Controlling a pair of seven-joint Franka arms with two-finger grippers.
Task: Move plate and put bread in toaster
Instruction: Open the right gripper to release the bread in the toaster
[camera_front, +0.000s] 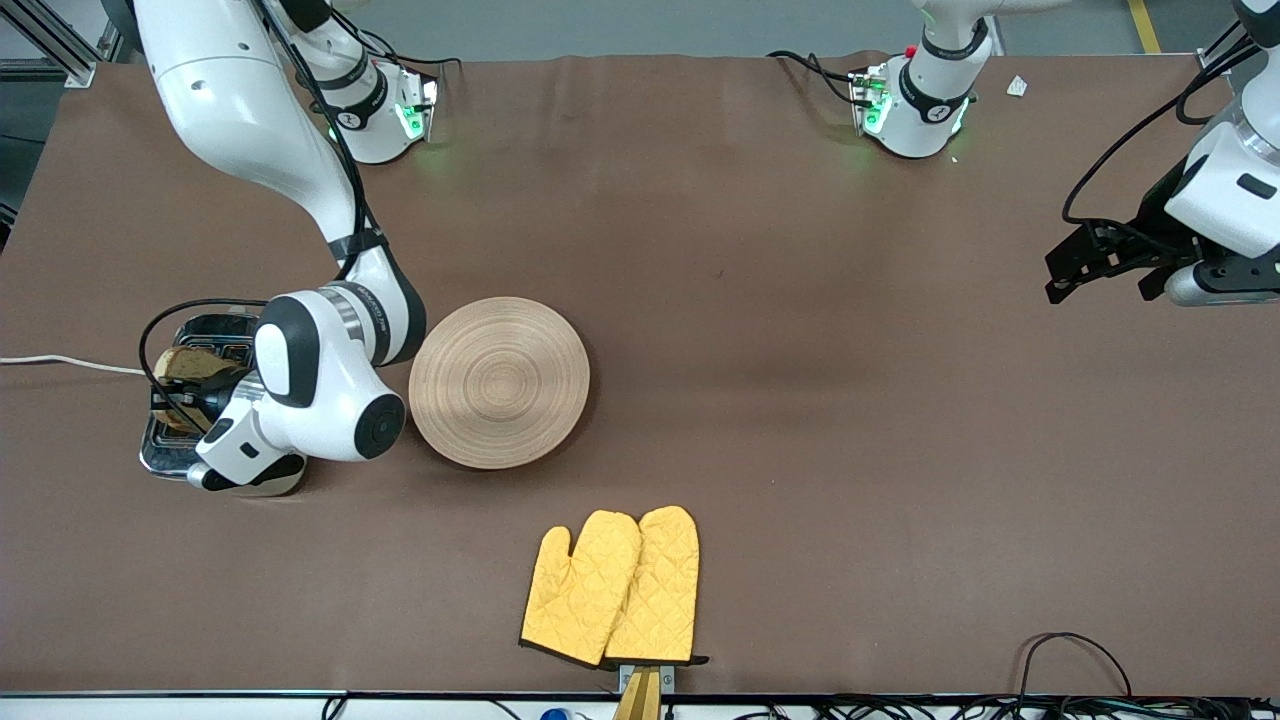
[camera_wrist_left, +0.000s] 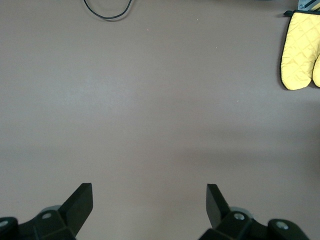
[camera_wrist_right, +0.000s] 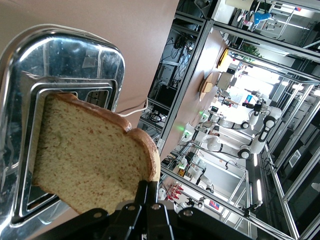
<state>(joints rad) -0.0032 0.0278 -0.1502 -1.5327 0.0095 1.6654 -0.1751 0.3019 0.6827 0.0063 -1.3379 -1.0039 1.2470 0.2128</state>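
The toaster (camera_front: 170, 440) stands at the right arm's end of the table, its chrome top (camera_wrist_right: 60, 60) filling the left part of the right wrist view. My right gripper (camera_front: 180, 398) is shut on the bread (camera_front: 190, 368) and holds the slice upright over the toaster's slots; the bread (camera_wrist_right: 90, 155) is speckled tan with a brown crust. The round light-wood plate (camera_front: 499, 381) lies flat on the table beside the toaster, toward the middle. My left gripper (camera_front: 1075, 270) is open and empty, waiting above the left arm's end of the table (camera_wrist_left: 149, 200).
A pair of yellow oven mitts (camera_front: 615, 588) lies near the table's edge closest to the front camera, also in the left wrist view (camera_wrist_left: 301, 50). The toaster's white cord (camera_front: 60, 361) runs off the table's end. A black cable loop (camera_front: 1075, 650) lies near the front edge.
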